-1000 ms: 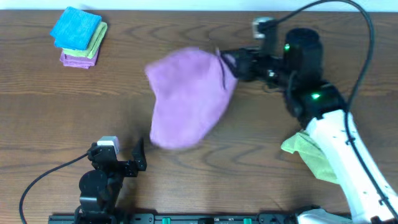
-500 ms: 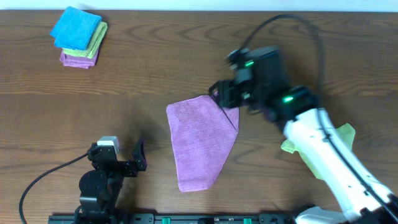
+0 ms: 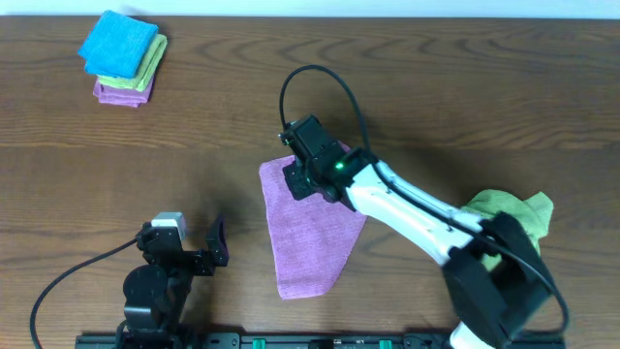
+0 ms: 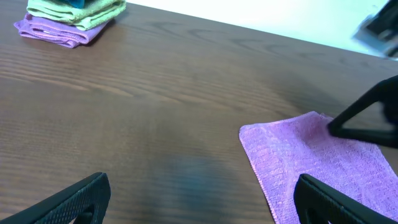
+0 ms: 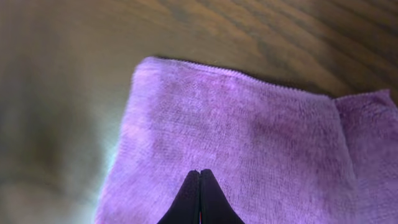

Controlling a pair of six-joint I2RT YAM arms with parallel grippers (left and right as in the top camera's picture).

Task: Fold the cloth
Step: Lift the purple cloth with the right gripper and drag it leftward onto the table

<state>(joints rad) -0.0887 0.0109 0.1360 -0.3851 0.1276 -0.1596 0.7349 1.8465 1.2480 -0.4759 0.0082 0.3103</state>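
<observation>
The purple cloth (image 3: 312, 237) lies flat on the brown table as a narrowed, folded shape, tapering toward the front edge. My right gripper (image 3: 294, 176) hovers over the cloth's far left corner, shut, its black tips pressed together with nothing seen between them. In the right wrist view the tips of the right gripper (image 5: 200, 173) sit just above the cloth (image 5: 249, 137). My left gripper (image 3: 184, 246) rests near the front left, open and empty. The left wrist view shows the left gripper (image 4: 202, 205) spread wide, with the cloth (image 4: 311, 155) off to its right.
A stack of folded cloths (image 3: 123, 56), blue on green on purple, sits at the far left corner and shows in the left wrist view as the stack (image 4: 68, 15). A crumpled lime-green cloth (image 3: 509, 208) lies at the right beside the right arm's base.
The right gripper swung left and toward the front, the cloth came down from the air to lie flat, and the right jaws closed empty. The left arm stayed still.
</observation>
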